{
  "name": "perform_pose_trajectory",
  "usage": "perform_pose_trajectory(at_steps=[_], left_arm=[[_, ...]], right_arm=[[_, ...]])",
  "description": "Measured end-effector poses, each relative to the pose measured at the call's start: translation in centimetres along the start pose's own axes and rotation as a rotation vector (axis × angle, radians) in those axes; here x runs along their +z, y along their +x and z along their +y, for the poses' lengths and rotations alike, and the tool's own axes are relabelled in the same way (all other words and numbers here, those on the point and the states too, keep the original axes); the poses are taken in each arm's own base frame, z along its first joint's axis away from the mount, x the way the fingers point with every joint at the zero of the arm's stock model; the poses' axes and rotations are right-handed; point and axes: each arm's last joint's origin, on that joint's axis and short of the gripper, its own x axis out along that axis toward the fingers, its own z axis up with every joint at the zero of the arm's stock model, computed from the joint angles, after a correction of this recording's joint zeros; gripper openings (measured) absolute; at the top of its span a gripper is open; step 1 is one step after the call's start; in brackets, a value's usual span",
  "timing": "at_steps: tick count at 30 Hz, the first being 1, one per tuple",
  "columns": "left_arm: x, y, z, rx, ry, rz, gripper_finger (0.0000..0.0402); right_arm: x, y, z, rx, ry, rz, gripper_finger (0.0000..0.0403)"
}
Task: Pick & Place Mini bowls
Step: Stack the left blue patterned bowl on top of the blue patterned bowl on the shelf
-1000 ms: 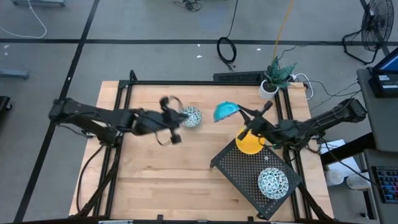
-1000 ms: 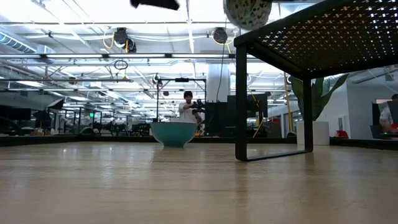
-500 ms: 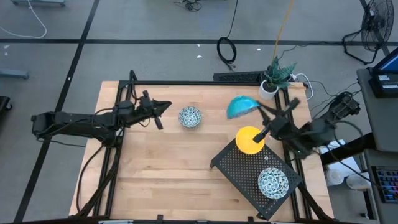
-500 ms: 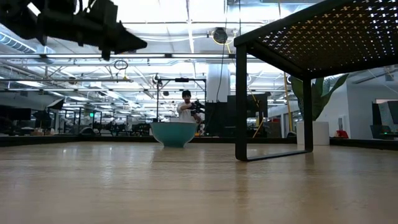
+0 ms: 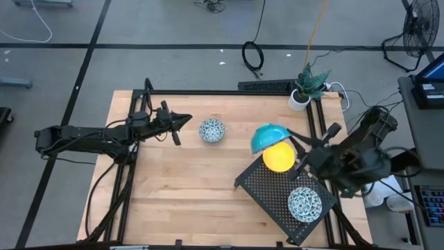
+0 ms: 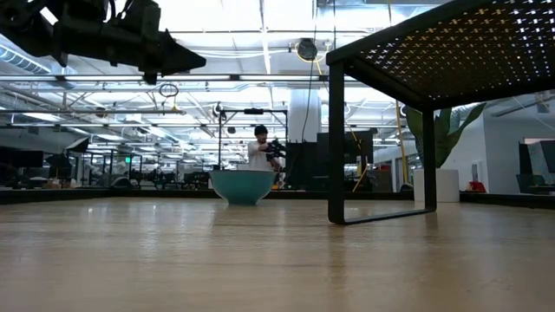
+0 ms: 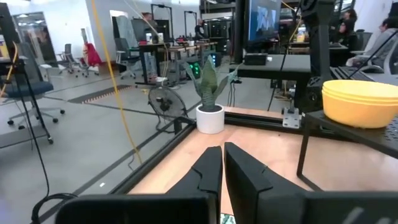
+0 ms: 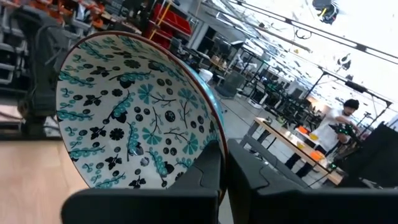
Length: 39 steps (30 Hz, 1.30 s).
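While the wooden desk (image 5: 180, 187) carries a black perforated rack (image 5: 270, 191), both tools are closed.
Right tool (image 5: 297, 139) pinches a teal bowl (image 5: 267, 137); left tool (image 5: 184, 119) is empty.

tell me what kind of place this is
Most likely a robotics lab or workshop hall: rows of desks and metal frames under an open ceiling with cabling, a person working at a bench, and a screen beside a wooden table with a plant.

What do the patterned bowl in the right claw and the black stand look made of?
Patterned bowl: probably glazed ceramic; smooth inside with a crisp teal print, though melamine is possible. Black stand: likely painted metal; a thin sheet full of small holes on slim square legs.
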Motion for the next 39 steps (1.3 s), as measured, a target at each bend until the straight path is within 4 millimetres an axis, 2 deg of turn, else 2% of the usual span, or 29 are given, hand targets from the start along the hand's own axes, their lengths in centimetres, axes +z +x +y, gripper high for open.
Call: perform_pose_trajectory(at_steps=[5,10,16,20,24,28,31,34,39], left_arm=[[0.0,0.0,0.0,0.003,0.021,0.000,0.0021],[0.1,0.0,0.3,0.019,0.021,-0.013,0.0021],[0.0,0.1,0.7,0.038,-0.003,-0.003,0.0021],[0.0,0.1,0.7,0.039,-0.005,0.002,0.0021],[-0.1,0.1,0.7,0.039,-0.005,0.004,0.0021],[-0.2,0.1,0.7,0.039,-0.003,0.017,0.0021],[-0.3,0.1,0.7,0.038,-0.002,0.030,0.0021],[-0.4,0.1,0.7,0.038,-0.005,0.037,0.0021],[-0.6,0.1,0.7,0.039,-0.024,0.054,0.0021]], right_arm=[[-2.8,0.0,2.1,0.040,-0.022,-0.035,0.0000],[-3.5,-0.2,3.0,0.154,0.023,-0.115,0.0000],[-3.7,-0.4,3.9,0.523,0.059,-0.239,0.0000],[-3.5,1.2,3.2,0.858,0.178,-0.205,0.0000],[-3.2,2.7,1.3,1.040,0.199,-0.010,0.0000],[-2.2,3.0,-2.8,1.051,0.303,0.212,0.0000],[-2.3,2.7,-5.0,1.087,0.394,0.427,0.0000],[-3.0,2.3,-5.9,1.082,0.460,0.623,0.0000],[-4.9,1.7,-6.6,0.954,0.580,0.961,0.0000]])
